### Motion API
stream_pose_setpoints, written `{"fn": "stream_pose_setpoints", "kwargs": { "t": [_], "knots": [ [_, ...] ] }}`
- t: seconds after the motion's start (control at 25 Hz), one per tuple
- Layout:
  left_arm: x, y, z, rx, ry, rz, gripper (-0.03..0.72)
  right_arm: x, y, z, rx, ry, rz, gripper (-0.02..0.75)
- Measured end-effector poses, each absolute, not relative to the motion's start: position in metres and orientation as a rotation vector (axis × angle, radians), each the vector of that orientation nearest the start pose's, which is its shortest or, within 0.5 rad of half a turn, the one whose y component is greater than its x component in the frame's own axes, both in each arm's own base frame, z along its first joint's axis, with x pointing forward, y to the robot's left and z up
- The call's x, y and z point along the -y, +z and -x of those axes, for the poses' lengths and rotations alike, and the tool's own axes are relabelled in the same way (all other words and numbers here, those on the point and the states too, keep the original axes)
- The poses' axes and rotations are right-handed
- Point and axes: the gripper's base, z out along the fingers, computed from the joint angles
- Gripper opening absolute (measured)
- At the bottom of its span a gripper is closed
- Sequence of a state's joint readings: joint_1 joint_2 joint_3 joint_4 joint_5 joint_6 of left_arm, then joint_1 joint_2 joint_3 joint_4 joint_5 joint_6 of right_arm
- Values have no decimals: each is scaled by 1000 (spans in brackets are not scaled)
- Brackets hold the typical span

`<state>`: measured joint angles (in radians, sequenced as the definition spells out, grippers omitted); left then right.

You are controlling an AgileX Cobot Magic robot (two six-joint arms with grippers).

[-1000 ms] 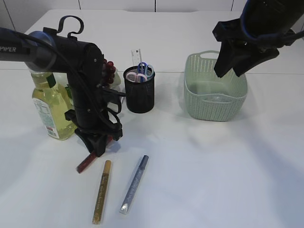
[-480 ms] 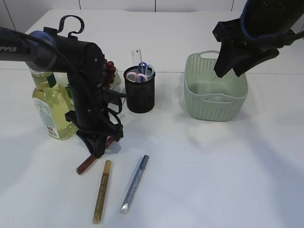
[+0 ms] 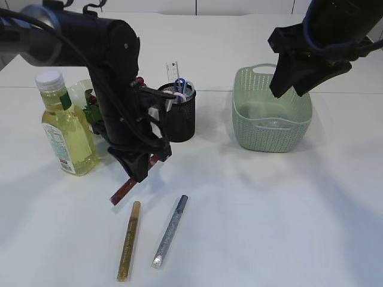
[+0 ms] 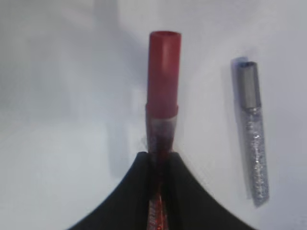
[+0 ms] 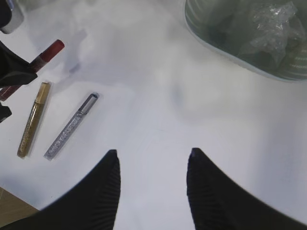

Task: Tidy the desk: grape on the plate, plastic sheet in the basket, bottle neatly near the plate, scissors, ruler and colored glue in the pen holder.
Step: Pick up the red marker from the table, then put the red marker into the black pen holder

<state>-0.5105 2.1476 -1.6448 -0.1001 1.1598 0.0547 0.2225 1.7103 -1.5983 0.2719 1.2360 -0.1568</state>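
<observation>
My left gripper (image 3: 139, 173) is shut on the red glitter glue tube (image 3: 124, 192), held tilted just above the table; its cap end sticks out past the jaws in the left wrist view (image 4: 163, 81). The gold glue (image 3: 128, 240) and the silver glue (image 3: 169, 231) lie on the table in front. The black mesh pen holder (image 3: 177, 119) holds the scissors (image 3: 179, 88) and the ruler (image 3: 172, 67). The green basket (image 3: 242, 113) holds the plastic sheet (image 5: 273, 19). My right gripper (image 3: 286, 84) is open and empty above the basket. The bottle (image 3: 64, 134) stands upright at left.
The grapes (image 3: 139, 80) and the plate (image 3: 79, 91) are mostly hidden behind my left arm. The silver glue (image 4: 252, 136) lies right of the held tube. The gold glue (image 5: 32, 120) and silver glue (image 5: 72, 127) show in the right wrist view.
My left gripper has moved right and a little up, carrying the red glue tube off its spot beside the gold glue. The right arm has not moved.
</observation>
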Motion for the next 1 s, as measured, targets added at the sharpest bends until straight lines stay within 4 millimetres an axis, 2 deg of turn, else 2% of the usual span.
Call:
{"fn": "stream_pose_setpoints", "kwargs": {
  "t": [0.2, 0.28, 0.56, 0.84, 1.0],
  "knots": [
    [214, 195, -359, -2933, -208, -747, 46, -101, 330, -343, -2775, 396, 472, 365],
    [209, 197, -351, -2882, -232, -714, 46, -101, 330, -343, -2774, 395, 476, 365],
    [193, 200, -327, -2510, -300, -576, 47, -101, 330, -343, -2770, 393, 492, 365],
    [197, 223, -344, -2156, -336, -499, 47, -101, 330, -343, -2769, 392, 496, 365],
    [201, 244, -355, -1894, -367, -429, 47, -101, 330, -343, -2769, 392, 496, 364]
  ]
}}
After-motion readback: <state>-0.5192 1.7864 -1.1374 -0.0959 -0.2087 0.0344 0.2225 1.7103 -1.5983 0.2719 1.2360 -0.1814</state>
